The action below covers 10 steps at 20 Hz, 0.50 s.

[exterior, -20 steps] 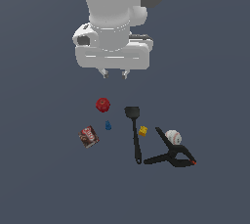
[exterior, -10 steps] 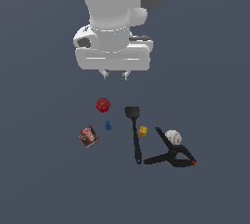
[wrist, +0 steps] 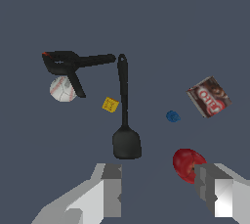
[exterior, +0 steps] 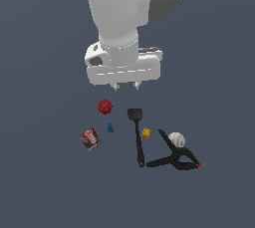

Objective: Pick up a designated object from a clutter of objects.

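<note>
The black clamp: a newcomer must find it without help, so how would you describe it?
In the exterior view, start at the white baseball on the exterior view's right of the clutter. The black clamp touches it, two long handles spreading from curved jaws. Unlike the slim spatula beside it, it is forked and red-tipped.

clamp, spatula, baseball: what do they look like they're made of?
Black spring clamp: looks like matte black plastic or coated metal, with red-orange tips; the render leaves it open.
Spatula: uniformly dark, dull, probably plastic or nylon.
Baseball: white with faint red stitching, leather-like.
</note>
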Tool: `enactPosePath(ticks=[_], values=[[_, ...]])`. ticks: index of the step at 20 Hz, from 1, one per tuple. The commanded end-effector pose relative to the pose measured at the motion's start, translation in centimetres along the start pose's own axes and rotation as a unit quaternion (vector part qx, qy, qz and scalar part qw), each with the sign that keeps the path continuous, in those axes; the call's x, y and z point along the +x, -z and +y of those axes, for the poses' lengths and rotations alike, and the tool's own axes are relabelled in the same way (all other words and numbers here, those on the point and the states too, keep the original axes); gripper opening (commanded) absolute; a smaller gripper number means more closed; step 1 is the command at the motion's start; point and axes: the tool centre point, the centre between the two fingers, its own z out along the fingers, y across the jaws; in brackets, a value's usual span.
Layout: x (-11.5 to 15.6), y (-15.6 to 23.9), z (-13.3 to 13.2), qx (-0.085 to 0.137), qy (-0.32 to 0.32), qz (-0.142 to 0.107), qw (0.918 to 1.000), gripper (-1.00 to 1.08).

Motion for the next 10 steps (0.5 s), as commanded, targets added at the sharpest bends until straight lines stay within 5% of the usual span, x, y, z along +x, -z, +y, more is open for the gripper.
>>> enactPosePath(ticks=[1,10], values=[[0.7,-1.2,-0.9,0.016,0.017,0.003,0.9997,0.28],[3.5,-6.8,-5.0,0.090,0.084,0.024,0.9921,0.28]])
